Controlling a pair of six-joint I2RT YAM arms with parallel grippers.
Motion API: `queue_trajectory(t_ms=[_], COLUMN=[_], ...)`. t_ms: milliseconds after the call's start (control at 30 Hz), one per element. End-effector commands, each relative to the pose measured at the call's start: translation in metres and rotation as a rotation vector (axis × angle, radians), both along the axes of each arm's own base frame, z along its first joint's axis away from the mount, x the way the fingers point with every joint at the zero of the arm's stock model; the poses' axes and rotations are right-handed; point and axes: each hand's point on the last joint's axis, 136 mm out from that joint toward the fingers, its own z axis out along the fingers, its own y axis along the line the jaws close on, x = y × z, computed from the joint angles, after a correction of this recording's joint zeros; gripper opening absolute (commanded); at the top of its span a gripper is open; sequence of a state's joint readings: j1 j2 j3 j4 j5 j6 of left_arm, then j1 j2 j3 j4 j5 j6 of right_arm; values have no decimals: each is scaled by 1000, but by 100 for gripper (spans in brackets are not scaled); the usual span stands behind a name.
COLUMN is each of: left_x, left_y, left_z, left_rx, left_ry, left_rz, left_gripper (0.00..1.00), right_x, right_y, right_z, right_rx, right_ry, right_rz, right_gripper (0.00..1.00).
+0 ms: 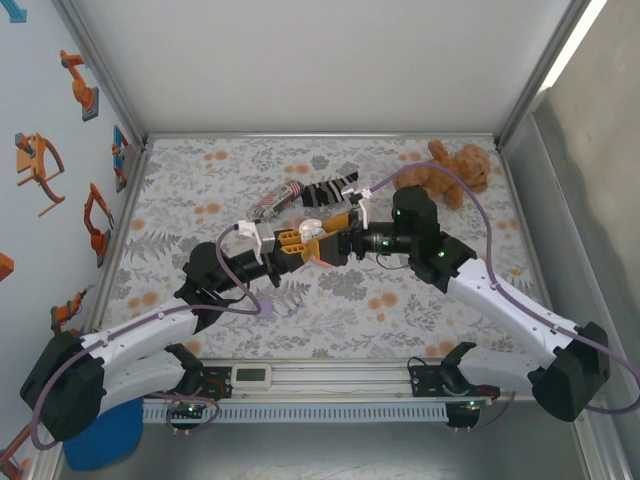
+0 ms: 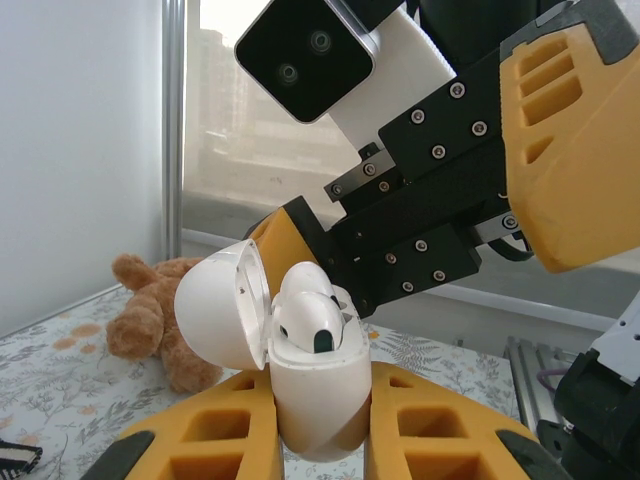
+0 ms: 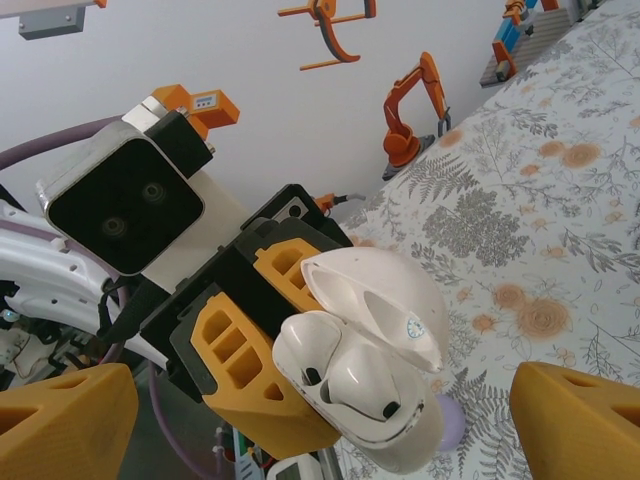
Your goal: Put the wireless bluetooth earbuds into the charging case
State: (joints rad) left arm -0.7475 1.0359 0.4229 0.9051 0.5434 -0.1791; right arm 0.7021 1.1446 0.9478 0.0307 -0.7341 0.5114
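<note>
The worktop (image 1: 231,317) is covered by a grey-and-orange floral cloth and stands inside an aluminium frame (image 1: 100,68). A plain white wall (image 1: 320,60) closes the far side, and the left wall (image 1: 30,90) is pale blue with orange robot-arm stickers (image 1: 97,218). Daylight comes through the clear right panel (image 2: 250,130).

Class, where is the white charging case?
In the left wrist view, the charging case, lid open, stands clamped in the left gripper, with the open right gripper close behind it.

Lower sides of charging case (image 2: 320,390) hidden by left pincer (image 2: 322,425); right pincer (image 3: 320,420) cropped at corners.
</note>
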Motion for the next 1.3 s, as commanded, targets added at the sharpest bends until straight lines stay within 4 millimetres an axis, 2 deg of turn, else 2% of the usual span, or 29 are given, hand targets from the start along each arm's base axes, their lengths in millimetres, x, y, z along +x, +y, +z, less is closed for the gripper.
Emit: queue_trajectory(t_ms=[0, 500, 1267], left_x=[-7, -6, -6], left_y=[-1, -1, -2], left_z=[13, 12, 11], left_rx=[-38, -40, -37], left_ry=[-25, -24, -23], left_rz=[-29, -30, -30], left_gripper=[0, 0, 0], right_x=[-5, -7, -11], right_y=[4, 12, 11], right_z=[22, 29, 45], right_rx=[35, 56, 90], right_ry=[-55, -71, -114], right_rz=[38, 69, 86], right_gripper=[94, 91, 83])
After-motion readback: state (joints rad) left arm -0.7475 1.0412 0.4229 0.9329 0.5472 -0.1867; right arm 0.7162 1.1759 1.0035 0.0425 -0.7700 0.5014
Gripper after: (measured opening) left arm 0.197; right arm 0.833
